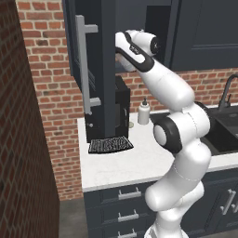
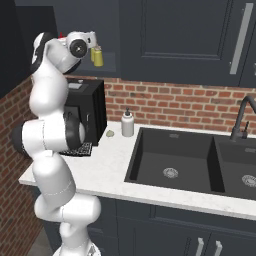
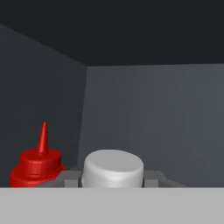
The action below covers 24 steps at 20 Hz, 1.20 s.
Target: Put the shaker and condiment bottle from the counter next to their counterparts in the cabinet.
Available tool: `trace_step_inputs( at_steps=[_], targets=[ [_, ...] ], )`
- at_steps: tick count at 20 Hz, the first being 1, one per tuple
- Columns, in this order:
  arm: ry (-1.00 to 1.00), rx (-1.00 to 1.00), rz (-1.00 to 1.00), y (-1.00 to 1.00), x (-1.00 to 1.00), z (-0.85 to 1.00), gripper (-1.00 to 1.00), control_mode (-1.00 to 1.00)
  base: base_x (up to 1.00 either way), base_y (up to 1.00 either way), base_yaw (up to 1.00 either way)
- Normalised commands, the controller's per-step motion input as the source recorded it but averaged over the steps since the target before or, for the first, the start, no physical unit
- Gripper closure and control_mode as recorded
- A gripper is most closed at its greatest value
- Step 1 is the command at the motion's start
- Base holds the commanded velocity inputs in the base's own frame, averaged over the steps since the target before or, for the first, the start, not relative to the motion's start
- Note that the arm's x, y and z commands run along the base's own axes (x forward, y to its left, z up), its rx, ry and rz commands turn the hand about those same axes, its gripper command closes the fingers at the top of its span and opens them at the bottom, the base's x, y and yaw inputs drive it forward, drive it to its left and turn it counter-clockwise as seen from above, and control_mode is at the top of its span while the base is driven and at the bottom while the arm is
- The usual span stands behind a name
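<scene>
In the hand view my gripper (image 3: 113,179) is shut on the condiment bottle, whose whitish cap (image 3: 113,168) sits between the grey fingertips (image 3: 65,177); its orange body is hidden below. The hand (image 2: 80,46) reaches into the open navy cabinet (image 2: 107,25) at shelf height. Just right of the hand, yellow shakers (image 2: 97,57) stand close together on the shelf; I cannot tell the deeper yellow one from the paler one. A red bottle with a pointed nozzle (image 3: 38,164) stands to the left of the held bottle. The cabinet door (image 1: 90,56) with its silver bar handle (image 1: 82,65) hangs open.
On the marble counter (image 1: 130,162) are a black coffee machine (image 2: 87,107), a taller white bottle with a dark nozzle (image 2: 128,123) and a small greenish thing (image 2: 109,134). The black sink (image 2: 175,160) and faucet (image 2: 242,117) lie to the right. A brick wall (image 1: 23,139) stands on the left.
</scene>
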Motion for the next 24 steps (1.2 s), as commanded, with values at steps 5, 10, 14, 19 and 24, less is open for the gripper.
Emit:
trace_step_inputs(
  at_steps=[5,10,14,19,24],
  targets=[
    [0.00,0.00,0.00,0.00,0.23,-0.01,1.00,-1.00,0.00,0.00,0.00],
    [0.00,0.00,0.00,0.02,0.25,0.00,1.00,-1.00,0.00,0.00,0.00],
    [0.00,0.00,0.00,0.11,0.23,-0.05,1.00,-1.00,0.00,0.00,0.00],
    [0.00,0.00,0.00,0.11,0.21,-0.10,-1.00,-1.00,0.00,0.00,0.00],
    [0.00,0.00,0.00,0.02,0.15,-0.05,-1.00,-1.00,0.00,0.00,0.00]
  ],
)
